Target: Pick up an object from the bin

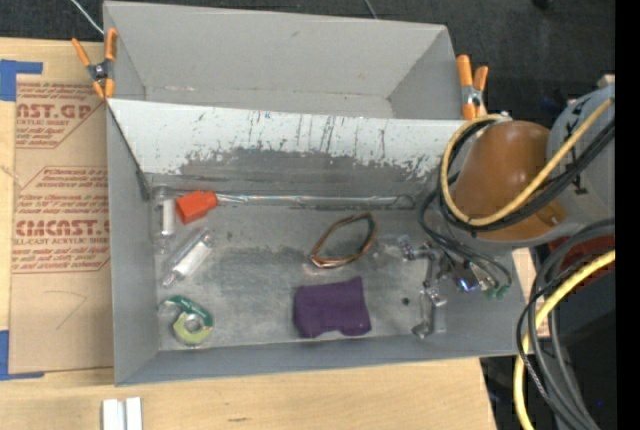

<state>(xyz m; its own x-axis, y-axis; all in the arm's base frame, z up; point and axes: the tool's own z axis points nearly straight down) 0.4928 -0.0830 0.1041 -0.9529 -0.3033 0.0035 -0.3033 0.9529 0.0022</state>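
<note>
Grey metal bin (130,218), L to R. Far left, front corner: green/yellow tape roll (190,322). Just behind it a clear plastic tube (188,258) lying at a slant, w/ an orange block (196,206) near the back wall. Mid-bin: brown cord loop (343,241), and in front of it, close but apart, a purple cloth (331,308). Right end: tool (428,290) low over bare floor, purple cloth near its left, nothing seen in it. Apart or together: can't tell.
</note>
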